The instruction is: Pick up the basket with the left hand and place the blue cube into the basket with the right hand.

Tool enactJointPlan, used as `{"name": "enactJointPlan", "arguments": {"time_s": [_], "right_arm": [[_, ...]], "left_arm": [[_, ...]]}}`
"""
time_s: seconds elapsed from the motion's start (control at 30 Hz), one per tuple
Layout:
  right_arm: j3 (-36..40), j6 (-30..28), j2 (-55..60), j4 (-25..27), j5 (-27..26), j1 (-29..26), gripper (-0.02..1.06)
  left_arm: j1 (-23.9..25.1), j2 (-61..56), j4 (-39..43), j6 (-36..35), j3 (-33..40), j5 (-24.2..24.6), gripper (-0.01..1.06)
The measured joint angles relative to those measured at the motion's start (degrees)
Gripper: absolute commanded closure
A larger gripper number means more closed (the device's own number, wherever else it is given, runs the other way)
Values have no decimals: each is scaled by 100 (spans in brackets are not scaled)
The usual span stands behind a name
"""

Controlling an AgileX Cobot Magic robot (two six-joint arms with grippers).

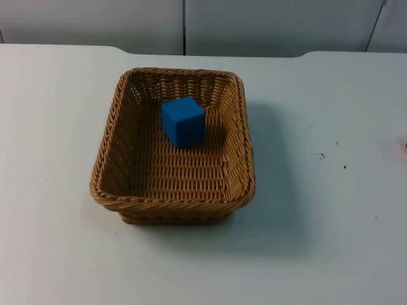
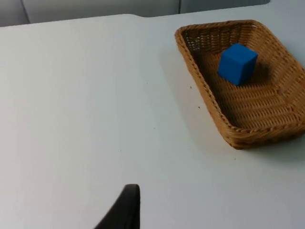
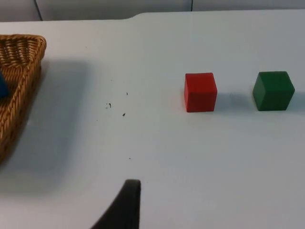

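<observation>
A brown wicker basket (image 1: 172,204) rests on the white table, a little left of the middle. The blue cube (image 1: 184,121) lies inside it, toward the far wall. From the left wrist I see the same basket (image 2: 200,90) with the blue cube (image 2: 237,63) in it, some way off. My left gripper (image 2: 125,210) hangs over bare table, apart from the basket and holding nothing. The right wrist view catches one corner of the basket (image 3: 19,95). My right gripper (image 3: 126,205) waits over bare table, well clear of it.
A red cube (image 3: 200,92) and a green cube (image 3: 273,90) stand side by side on the table, on the right arm's side, away from the basket. A few dark specks (image 1: 322,155) mark the table top. The grey partition wall (image 1: 191,25) closes the far edge.
</observation>
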Motion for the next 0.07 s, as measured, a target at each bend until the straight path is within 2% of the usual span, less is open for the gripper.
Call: {"name": "enactJointPlan", "arguments": {"time_s": [0.07], "right_arm": [[0,0,0,0,0,0,0]], "left_arm": [[249,0,0,0,0,0,0]]}}
